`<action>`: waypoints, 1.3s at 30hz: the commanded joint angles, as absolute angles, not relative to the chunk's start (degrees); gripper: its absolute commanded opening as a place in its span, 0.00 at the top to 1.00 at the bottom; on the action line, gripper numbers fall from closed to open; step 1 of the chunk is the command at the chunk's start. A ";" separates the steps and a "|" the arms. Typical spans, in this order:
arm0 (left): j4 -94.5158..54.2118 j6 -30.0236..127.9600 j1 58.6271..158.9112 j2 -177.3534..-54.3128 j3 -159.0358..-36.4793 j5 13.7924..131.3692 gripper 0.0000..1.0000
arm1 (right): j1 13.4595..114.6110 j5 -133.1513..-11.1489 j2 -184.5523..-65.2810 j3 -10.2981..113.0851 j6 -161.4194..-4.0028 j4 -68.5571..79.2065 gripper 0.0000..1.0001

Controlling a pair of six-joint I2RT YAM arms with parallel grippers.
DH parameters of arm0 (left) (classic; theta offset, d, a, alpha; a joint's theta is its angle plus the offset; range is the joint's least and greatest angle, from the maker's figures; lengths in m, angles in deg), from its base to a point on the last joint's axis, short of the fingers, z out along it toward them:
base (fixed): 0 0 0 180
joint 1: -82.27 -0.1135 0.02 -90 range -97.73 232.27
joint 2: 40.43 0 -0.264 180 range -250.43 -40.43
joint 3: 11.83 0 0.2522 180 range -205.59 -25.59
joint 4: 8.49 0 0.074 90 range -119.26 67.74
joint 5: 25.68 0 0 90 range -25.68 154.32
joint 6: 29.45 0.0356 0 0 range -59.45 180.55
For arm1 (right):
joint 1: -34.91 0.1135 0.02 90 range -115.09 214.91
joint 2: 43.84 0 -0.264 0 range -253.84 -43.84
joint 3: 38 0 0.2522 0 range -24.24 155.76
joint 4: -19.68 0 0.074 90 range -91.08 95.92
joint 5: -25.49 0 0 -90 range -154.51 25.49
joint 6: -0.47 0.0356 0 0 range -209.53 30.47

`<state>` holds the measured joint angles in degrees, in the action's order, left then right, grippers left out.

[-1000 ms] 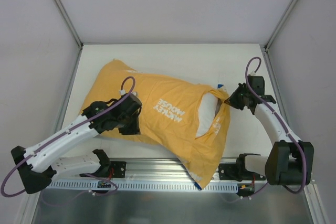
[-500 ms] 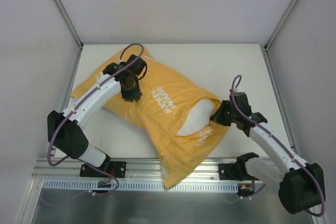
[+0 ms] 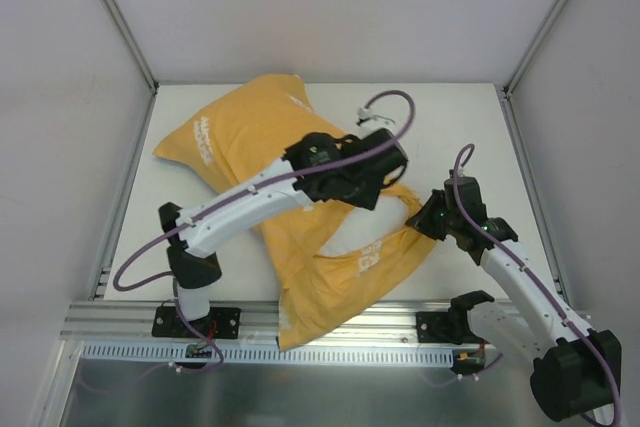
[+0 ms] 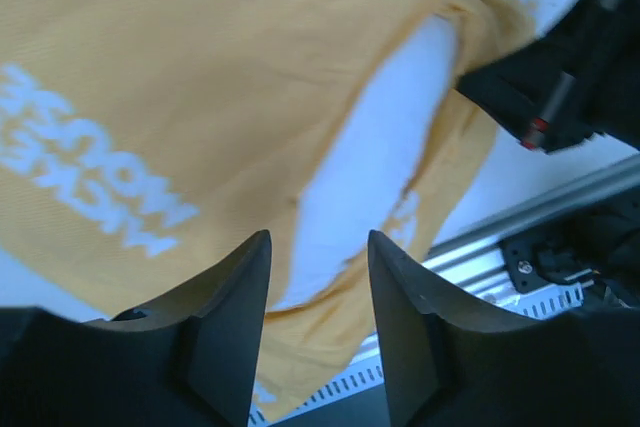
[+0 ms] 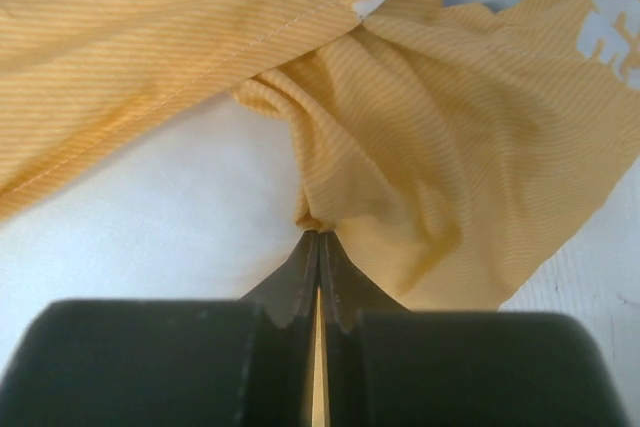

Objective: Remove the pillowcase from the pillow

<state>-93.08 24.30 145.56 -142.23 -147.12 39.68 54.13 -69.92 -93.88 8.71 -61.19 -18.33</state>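
The orange-yellow pillowcase (image 3: 250, 132) with white lettering lies diagonally across the table, its open end toward the near right. The white pillow (image 3: 348, 237) shows through that opening. My left gripper (image 3: 368, 187) hovers above the opening, open and empty. In the left wrist view its fingers (image 4: 235, 327) frame the bare pillow (image 4: 370, 167) and the pillowcase (image 4: 200, 67). My right gripper (image 3: 425, 217) is shut on the bunched edge of the pillowcase beside the pillow. The right wrist view shows the gripper (image 5: 318, 235) pinching the pillowcase (image 5: 450, 147) next to the pillow (image 5: 150, 197).
An aluminium rail (image 3: 350, 342) runs along the near table edge, and the slack end of the pillowcase hangs over it. White walls and metal frame posts (image 3: 115, 17) enclose the table at the back and sides. The right gripper's black body (image 4: 570, 67) is close to my left gripper.
My left arm swung from the far-left part of the pillowcase across to above its opening. The pillow and case shifted toward the back left. My right gripper kept its hold.
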 commanded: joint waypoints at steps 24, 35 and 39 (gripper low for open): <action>-94.24 16.70 152.06 -166.81 -154.53 37.08 0.15 | 50.99 -74.62 -91.30 7.14 -59.03 -16.76 0.99; -94.15 10.10 147.49 -168.04 -143.63 32.76 0.47 | 50.99 -74.00 -86.20 4.33 -57.27 -18.16 0.99; -94.24 9.31 145.12 -167.87 -141.43 36.10 1.00 | 50.99 -73.91 -85.06 3.80 -56.92 -18.69 0.99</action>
<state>-91.16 11.25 148.81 -167.40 -145.03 35.57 51.25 -73.90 -86.12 4.03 -58.30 -18.00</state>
